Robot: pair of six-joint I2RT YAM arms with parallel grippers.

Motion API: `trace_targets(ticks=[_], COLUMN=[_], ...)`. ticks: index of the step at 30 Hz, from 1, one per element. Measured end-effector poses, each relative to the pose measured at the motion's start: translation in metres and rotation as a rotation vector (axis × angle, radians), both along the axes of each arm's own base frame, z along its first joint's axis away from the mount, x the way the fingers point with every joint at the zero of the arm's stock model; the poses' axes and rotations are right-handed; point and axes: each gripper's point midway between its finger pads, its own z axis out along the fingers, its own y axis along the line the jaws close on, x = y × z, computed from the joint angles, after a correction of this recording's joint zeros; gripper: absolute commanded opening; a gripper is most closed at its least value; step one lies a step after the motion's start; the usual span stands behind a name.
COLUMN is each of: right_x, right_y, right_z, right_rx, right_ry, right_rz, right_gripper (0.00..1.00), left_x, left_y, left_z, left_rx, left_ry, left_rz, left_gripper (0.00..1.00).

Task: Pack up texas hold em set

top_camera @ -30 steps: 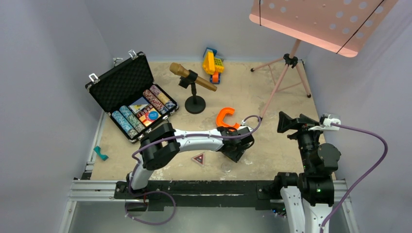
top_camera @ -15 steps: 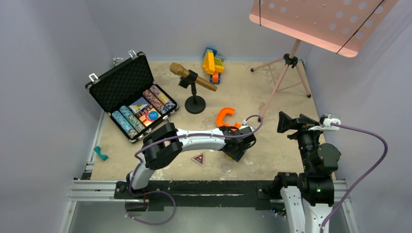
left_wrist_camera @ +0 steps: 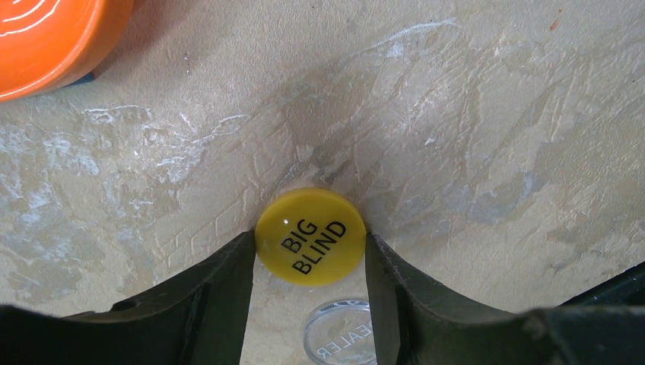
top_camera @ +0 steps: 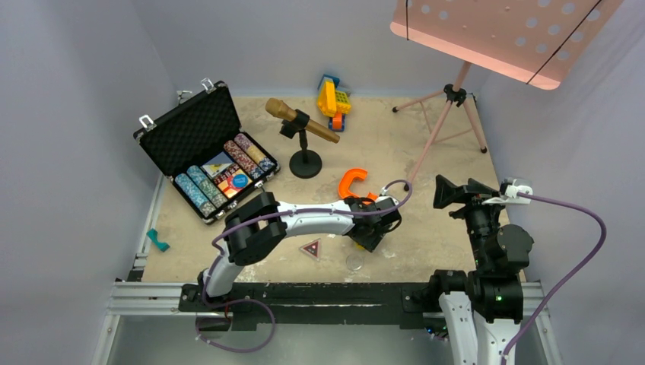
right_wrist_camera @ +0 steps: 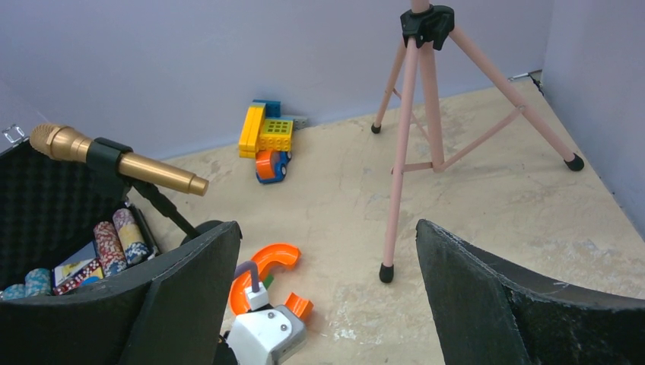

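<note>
The black case [top_camera: 182, 133] lies open at the back left, holding chip rows [top_camera: 196, 190], cards and a blue button [top_camera: 239, 181]. My left gripper [top_camera: 365, 236] is low over the table's front middle. In the left wrist view its fingers [left_wrist_camera: 228, 281] press both sides of a yellow "BIG BLIND" button [left_wrist_camera: 310, 236]. A clear dealer button [left_wrist_camera: 340, 334] lies just in front of it and also shows in the top view [top_camera: 354, 262]. A triangular button [top_camera: 310, 248] lies to the left. My right gripper [top_camera: 454, 192] is raised at the right, open and empty.
An orange C-shaped piece [top_camera: 352, 182] lies just behind the left gripper. A gold microphone on a black stand [top_camera: 304, 129], a yellow toy [top_camera: 332, 99] and a pink music stand [top_camera: 449, 114] stand further back. A teal piece [top_camera: 158, 240] lies at the left edge.
The left arm has shifted very slightly away from the front edge. The right arm has not moved.
</note>
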Motion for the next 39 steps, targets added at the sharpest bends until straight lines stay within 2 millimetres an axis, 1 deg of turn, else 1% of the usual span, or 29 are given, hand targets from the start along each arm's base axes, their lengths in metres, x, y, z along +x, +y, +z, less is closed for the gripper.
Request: trace_targets(ticks=[8,15,18,23,32,36,39], right_x=[0.0,0.0,0.0,0.0,0.0,0.0,0.0], right_y=[0.0,0.0,0.0,0.0,0.0,0.0,0.0], right_z=[0.0,0.0,-0.001,-0.001,-0.001,-0.001,-0.001], right_rx=[0.0,0.0,0.0,0.0,0.0,0.0,0.0], right_ry=[0.0,0.001,0.002,0.002,0.002,0.002,0.001], right_rz=[0.0,0.0,0.0,0.0,0.0,0.0,0.0], right_gripper=[0.9,0.9,0.9,0.9,0.9,0.9,0.9], left_x=[0.0,0.003,0.007,0.017,0.038,0.05,0.063], left_y=[0.0,0.002,0.008,0.029,0.074,0.105,0.14], left_z=[0.0,0.001,0.002,0.004,0.023,0.031,0.036], left_rx=[0.001,-0.013,-0.017,-0.009,-0.015,-0.009,0.007], left_ry=[0.0,-0.006,-0.008,-0.005,-0.026,-0.034,-0.037], left_rz=[0.0,0.008,0.021,0.063,0.152,0.195,0.247], left_gripper=[0.43,0.4,0.4,0.4,0.39,0.39,0.39])
